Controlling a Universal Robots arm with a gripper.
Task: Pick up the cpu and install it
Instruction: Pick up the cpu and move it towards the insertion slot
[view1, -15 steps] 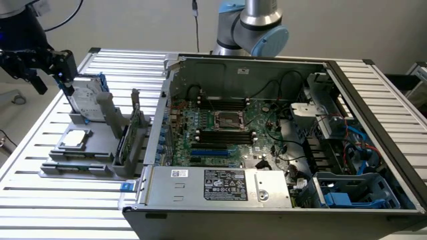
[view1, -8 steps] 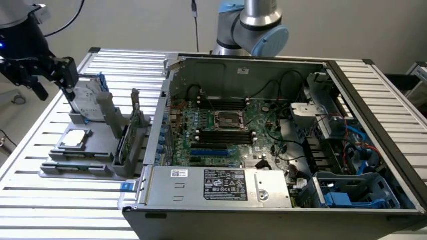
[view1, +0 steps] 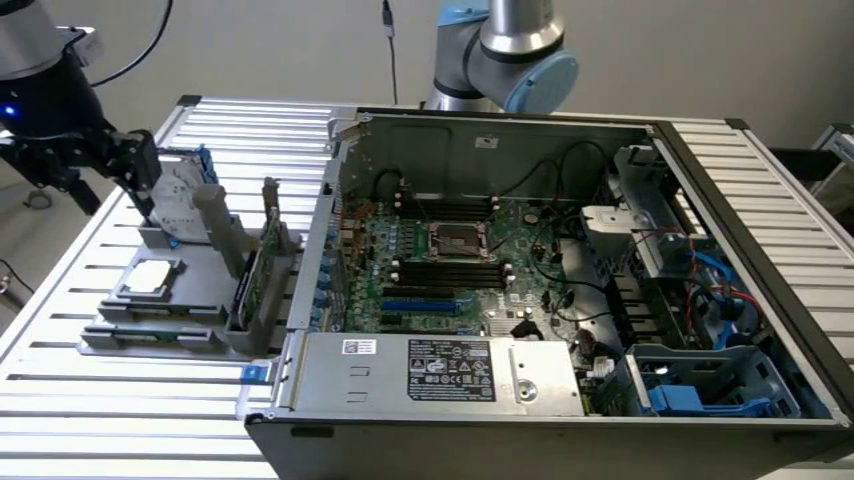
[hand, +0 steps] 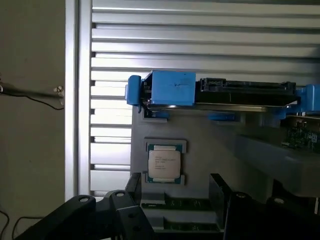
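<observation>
You have a slatted metal table (view1: 134, 400) under it all. On the exterior view's right sits the open case (view1: 697, 165), its lid off. The green board (view1: 527, 285) lies flat inside it, and a grey power box (view1: 441, 372) sits at the case's near edge.

On the exterior view's left, just beside the case, a grey holder (view1: 200, 290) rests on the table. At the holder's far end a silver drive (view1: 178, 200) stands on edge, and in the wrist view you can see its blue bracket (hand: 172, 87).

Your gripper (view1: 114, 188) is black and hangs above that far end, close by the drive. Its fingers (hand: 134, 192) are spread wide apart with nothing between them, and they touch nothing.

The socket (view1: 454, 240) is a dark square with a metal frame; it sits near the middle of the board, with black slots on its near and far sides.

The cpu (view1: 150, 277) is the small pale square. It lies flat in its own pocket near the holder's left edge, nearer to you than the drive and well apart from the socket. In the wrist view the cpu (hand: 164, 164) shows between the two fingers, lower down, and the gripper (hand: 175, 192) is not touching it.
</observation>
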